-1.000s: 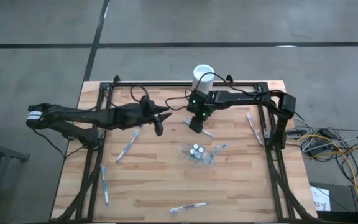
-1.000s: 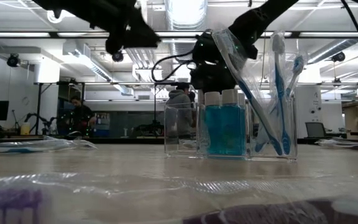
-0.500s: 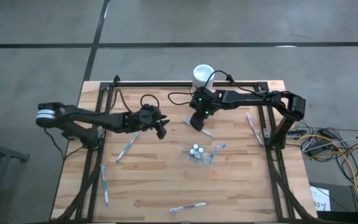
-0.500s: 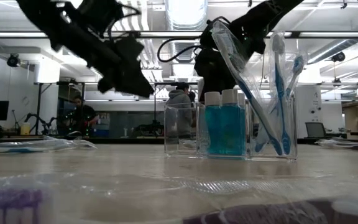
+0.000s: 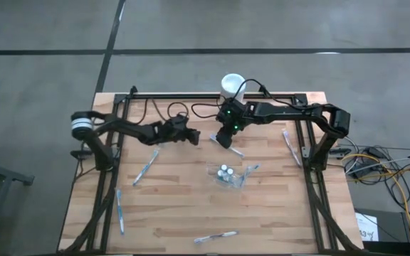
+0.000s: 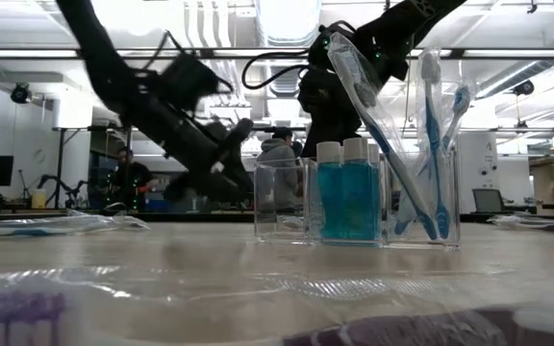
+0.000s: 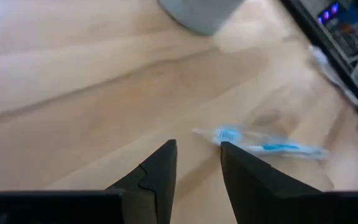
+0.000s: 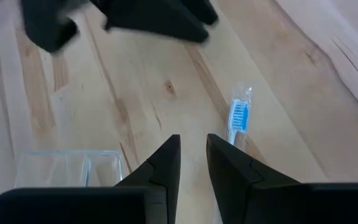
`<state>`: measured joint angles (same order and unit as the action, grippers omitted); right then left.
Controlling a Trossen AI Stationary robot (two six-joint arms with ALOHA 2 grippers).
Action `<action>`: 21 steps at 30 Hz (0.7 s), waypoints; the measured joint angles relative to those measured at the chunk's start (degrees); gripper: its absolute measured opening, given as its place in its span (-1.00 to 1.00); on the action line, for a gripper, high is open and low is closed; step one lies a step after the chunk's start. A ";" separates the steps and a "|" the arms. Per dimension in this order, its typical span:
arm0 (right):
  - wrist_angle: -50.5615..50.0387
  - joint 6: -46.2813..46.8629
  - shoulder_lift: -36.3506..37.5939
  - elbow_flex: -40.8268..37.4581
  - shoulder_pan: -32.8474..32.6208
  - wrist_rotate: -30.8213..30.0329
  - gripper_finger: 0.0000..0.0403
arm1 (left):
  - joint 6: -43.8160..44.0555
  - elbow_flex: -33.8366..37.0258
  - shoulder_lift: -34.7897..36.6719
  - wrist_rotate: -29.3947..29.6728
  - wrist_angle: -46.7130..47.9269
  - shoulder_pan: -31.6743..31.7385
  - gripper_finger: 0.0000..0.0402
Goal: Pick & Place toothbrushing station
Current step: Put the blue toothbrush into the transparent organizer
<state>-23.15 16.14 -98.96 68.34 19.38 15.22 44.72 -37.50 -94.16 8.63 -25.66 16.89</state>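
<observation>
The clear plastic station [image 5: 226,175] stands right of the table's middle, with teal tubes [image 6: 346,197] and blue-and-white toothbrushes [image 6: 433,159] upright in it. A wrapped toothbrush [image 5: 234,149] lies flat on the wood just beyond it. My right gripper [image 5: 222,141] hovers over that toothbrush's middle, slanting down, narrowly open, with the brush head [image 8: 238,117] beside one finger. My left gripper [image 5: 192,137] is low over bare wood to the left. It is open and empty and points toward the same toothbrush [image 7: 263,143].
A white cylinder [image 5: 232,85] stands at the far edge. More wrapped toothbrushes lie at the left [image 5: 146,167], near left [image 5: 119,211], near edge [image 5: 216,236] and right [image 5: 288,145]. Black frame rails [image 5: 111,181] run along both sides of the table.
My left gripper has come down from high above the table to just over it, swinging toward the table's middle and the right gripper, and it has rolled as it came. My right gripper has risen slightly over the wrapped toothbrush.
</observation>
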 joint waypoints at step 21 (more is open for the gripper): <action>-0.16 -1.57 0.00 0.22 0.00 -0.17 -0.66 | -4.46 -13.22 -12.88 -9.96 5.34 0.43 -0.36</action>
<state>-23.31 14.57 -98.96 68.55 19.38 15.05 40.26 -50.72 -107.04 -1.33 -20.32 17.32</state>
